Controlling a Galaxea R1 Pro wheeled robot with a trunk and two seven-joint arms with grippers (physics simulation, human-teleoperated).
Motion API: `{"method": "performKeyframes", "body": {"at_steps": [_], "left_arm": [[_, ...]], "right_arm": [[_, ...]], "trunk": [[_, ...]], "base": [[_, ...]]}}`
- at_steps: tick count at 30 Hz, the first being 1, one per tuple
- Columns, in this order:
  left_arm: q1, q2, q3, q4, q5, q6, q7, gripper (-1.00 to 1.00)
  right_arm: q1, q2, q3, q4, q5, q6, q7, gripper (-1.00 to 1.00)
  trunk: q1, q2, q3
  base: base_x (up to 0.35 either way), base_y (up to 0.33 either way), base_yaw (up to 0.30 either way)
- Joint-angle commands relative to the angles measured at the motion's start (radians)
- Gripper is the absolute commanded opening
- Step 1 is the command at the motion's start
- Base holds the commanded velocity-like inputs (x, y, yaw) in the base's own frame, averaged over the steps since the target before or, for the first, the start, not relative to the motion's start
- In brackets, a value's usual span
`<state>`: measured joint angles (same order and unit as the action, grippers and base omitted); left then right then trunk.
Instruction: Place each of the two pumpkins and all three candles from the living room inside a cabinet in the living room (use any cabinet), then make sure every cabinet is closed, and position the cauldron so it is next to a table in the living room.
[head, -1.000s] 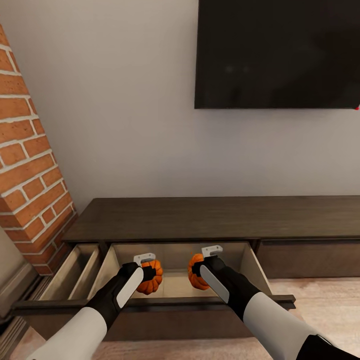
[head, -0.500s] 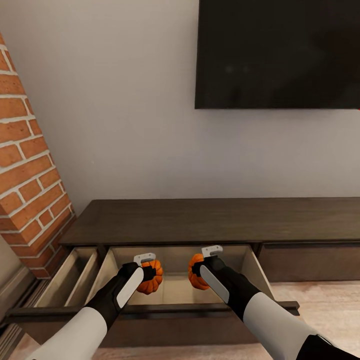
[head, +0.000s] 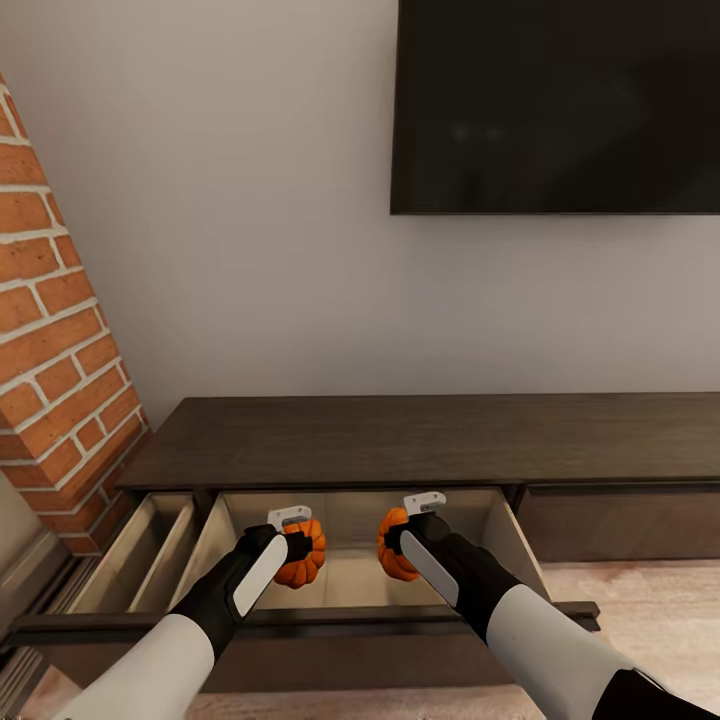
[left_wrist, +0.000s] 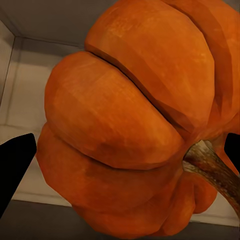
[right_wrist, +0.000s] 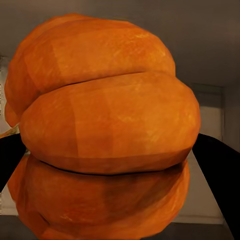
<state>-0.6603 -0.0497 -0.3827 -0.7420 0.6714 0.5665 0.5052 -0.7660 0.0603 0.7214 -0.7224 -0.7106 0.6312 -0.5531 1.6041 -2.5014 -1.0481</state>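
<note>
Both pincers grip a pumpkin: the left gripper (head: 297, 545) is clenched on the left pumpkin (head: 303, 552), and the right gripper (head: 398, 538) is clenched on the right pumpkin (head: 393, 544). Each pumpkin hangs over the pale inside of the open middle drawer (head: 497, 530) of the dark cabinet (head: 420, 435). In the left wrist view the left pumpkin (left_wrist: 135, 125) shows its stem (left_wrist: 212, 167) between dark fingers (left_wrist: 15, 160). A second drawer (head: 150, 540), further left, is open too. A black screen (head: 555, 105) hangs on the wall above.
</note>
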Motion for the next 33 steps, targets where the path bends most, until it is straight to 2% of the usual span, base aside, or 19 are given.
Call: {"method": "performKeyframes", "body": {"at_steps": [1,11,15,19,26,33], "left_arm": [[-0.001,0.001,-0.004,-0.002,0.008,0.001,0.012,-1.0],[-0.001,0.001,-0.004,-0.001,0.008,-0.002,0.012,-1.0],[-0.001,0.001,-0.004,-0.001,0.006,-0.002,0.012,-1.0],[-0.001,0.001,-0.003,-0.002,0.006,-0.004,0.012,-1.0],[-0.001,0.001,-0.005,-0.009,0.005,-0.039,0.012,-1.0],[-0.001,0.002,-0.062,-0.01,0.005,-0.102,0.012,-1.0]], "right_arm": [[-0.001,-0.001,0.004,-0.001,-0.008,0.0,-0.01,-1.0],[-0.001,-0.001,0.004,0.0,-0.007,0.001,-0.01,-1.0],[-0.002,-0.001,0.004,0.0,-0.008,0.001,-0.01,-1.0],[-0.001,-0.001,0.004,0.0,-0.007,0.001,-0.01,-1.0],[-0.002,-0.001,0.005,0.0,-0.007,0.0,-0.01,-1.0],[-0.002,-0.001,0.004,0.0,-0.007,-0.001,-0.01,-1.0]], "trunk": [[0.0,-0.001,-0.005],[0.004,-0.003,-0.036],[0.004,-0.003,-0.036],[0.006,-0.004,-0.051],[0.006,-0.004,-0.051],[0.006,-0.004,-0.055]], "base": [[0.0,0.0,0.0],[0.0,0.0,0.0],[0.0,0.0,0.0],[0.0,0.0,0.0],[0.0,0.0,0.0],[0.0,0.0,0.0]]}}
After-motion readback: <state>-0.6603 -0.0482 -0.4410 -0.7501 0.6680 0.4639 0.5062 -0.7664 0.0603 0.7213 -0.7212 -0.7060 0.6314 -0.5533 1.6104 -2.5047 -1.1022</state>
